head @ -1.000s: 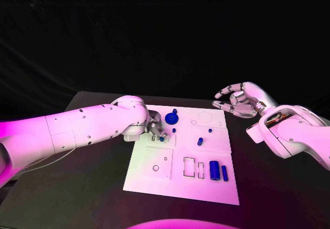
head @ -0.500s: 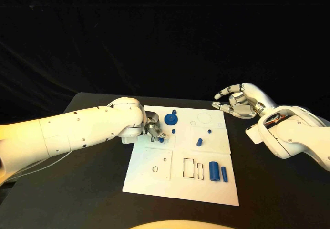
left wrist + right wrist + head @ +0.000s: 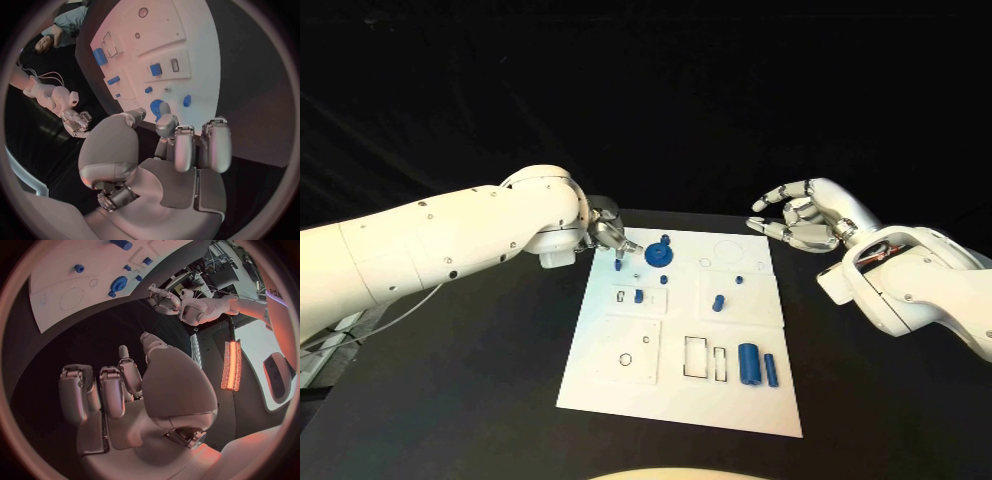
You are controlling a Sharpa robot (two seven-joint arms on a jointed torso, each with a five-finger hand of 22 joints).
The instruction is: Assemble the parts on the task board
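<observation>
**Left hand lifted off the board, parts part-seated**

Risk first: could knock the round blue part (image 3: 659,250) near the far edge of the task board (image 3: 625,385) if the left hand (image 3: 604,234) drops straight down, since that part sits just beside the fingertips. Could also misjudge the next pick, as several small blue pieces lie close together mid-board: a small blue block (image 3: 639,296) beside a pale slot, a short blue peg (image 3: 717,302) toward the right. Two blue bars (image 3: 757,361) near the board's near right corner, well apart from both hands, likely waiting for the outlined slots beside them.

Left hand hovering over the board's far left corner, fingers loosely apart and pointed down at the board, nothing between them in the left wrist view (image 3: 181,150). Right hand (image 3: 802,215) raised beyond the board's far right corner above the tabletop (image 3: 473,400), fingers curved but spread, empty. Board itself flat, mid-tabletop.
</observation>
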